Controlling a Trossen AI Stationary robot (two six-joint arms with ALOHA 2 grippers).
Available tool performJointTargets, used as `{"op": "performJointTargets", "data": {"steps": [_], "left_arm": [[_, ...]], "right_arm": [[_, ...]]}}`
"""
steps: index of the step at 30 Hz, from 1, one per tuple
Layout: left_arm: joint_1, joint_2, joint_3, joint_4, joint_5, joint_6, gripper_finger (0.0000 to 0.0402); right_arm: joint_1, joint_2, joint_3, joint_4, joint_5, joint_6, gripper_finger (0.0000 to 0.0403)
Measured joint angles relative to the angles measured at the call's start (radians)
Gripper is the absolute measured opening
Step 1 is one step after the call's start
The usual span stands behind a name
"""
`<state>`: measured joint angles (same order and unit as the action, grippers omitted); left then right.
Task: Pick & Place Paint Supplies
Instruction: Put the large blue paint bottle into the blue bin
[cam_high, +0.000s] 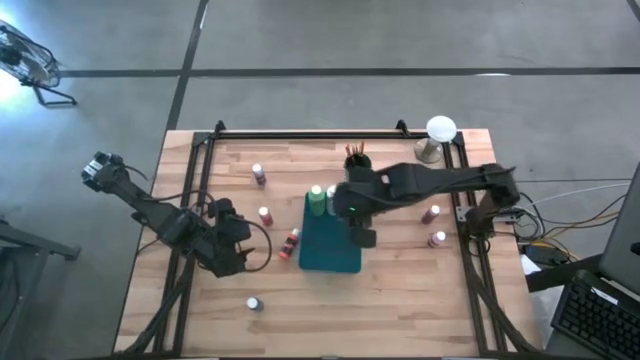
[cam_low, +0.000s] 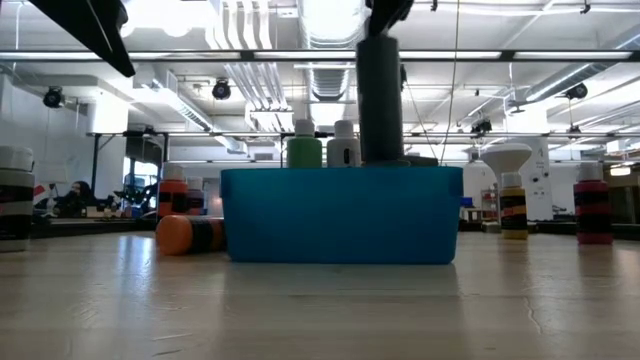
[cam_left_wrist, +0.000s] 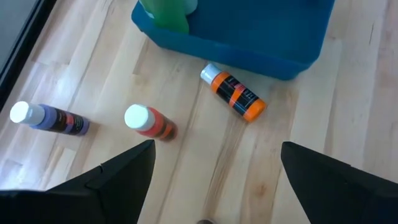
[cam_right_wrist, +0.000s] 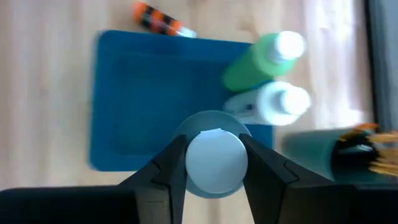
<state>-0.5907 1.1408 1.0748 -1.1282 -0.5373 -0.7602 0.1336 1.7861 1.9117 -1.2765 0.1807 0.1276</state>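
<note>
A teal tray (cam_high: 330, 245) lies mid-table with a light-green bottle (cam_right_wrist: 264, 59) and a white bottle (cam_right_wrist: 277, 102) standing at its far end. My right gripper (cam_right_wrist: 214, 149) hangs over the tray, shut on a white-capped paint bottle (cam_low: 380, 100). An orange bottle (cam_left_wrist: 235, 93) lies on its side just left of the tray. A red bottle (cam_left_wrist: 149, 121) and a purple bottle (cam_left_wrist: 50, 118) stand farther left. My left gripper (cam_left_wrist: 217, 168) is open above the bare wood left of the tray, touching nothing. My right gripper pinches the bottle's white cap (cam_right_wrist: 199, 163) between its two fingers, which come from above and point steeply down. The bottle hangs upright below them. Its lower end (cam_low: 380, 150) dips behind the tray's near wall; whether it touches the tray floor is hidden.
A cup of brushes (cam_high: 356, 155) stands behind the tray, a white-domed object (cam_high: 440, 130) at the far right corner. Two bottles (cam_high: 431, 213) (cam_high: 437, 239) stand right of the tray, and one grey bottle (cam_high: 253, 303) near the front left. A black frame (cam_high: 190, 200) edges the table.
</note>
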Motion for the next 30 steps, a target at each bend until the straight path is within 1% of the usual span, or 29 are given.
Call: {"op": "performJointTargets", "data": {"steps": [6,8,10,14,18,23,27,30], "left_arm": [[0.0,0.0,0.0,-0.01,-0.006,0.005,0.0351],[0.0,0.0,0.0,-0.009,-0.019,0.009,0.0351],[0.0,0.0,0.0,-0.008,-0.047,0.014,0.0351],[0.001,0.0,0.0,-0.007,-0.094,0.016,0.0351],[0.001,0.0,0.0,-0.006,-0.126,0.016,0.0351],[0.001,0.0,0.0,-0.006,-0.132,0.016,0.0351],[0.001,0.0,0.0,-0.006,-0.132,0.016,0.0351],[0.001,0.0,0.0,-0.006,-0.132,0.026,0.0351]], "right_arm": [[-0.008,-0.172,-0.312,0.262,-0.047,0.043,0.0114],[-0.02,-0.211,-0.386,0.333,-0.042,0.049,0.0114],[-0.038,-0.238,-0.434,0.365,-0.046,0.049,0.0114],[-0.072,-0.226,-0.494,0.384,-0.07,0.028,0.0114],[-0.101,-0.218,-0.517,0.438,-0.081,-0.01,0.0114],[-0.149,-0.213,-0.553,0.474,-0.129,-0.04,0.0114],[-0.191,-0.216,-0.577,0.496,-0.135,-0.05,0.0114],[-0.222,-0.213,-0.603,0.506,-0.161,-0.06,0.0114]]}}
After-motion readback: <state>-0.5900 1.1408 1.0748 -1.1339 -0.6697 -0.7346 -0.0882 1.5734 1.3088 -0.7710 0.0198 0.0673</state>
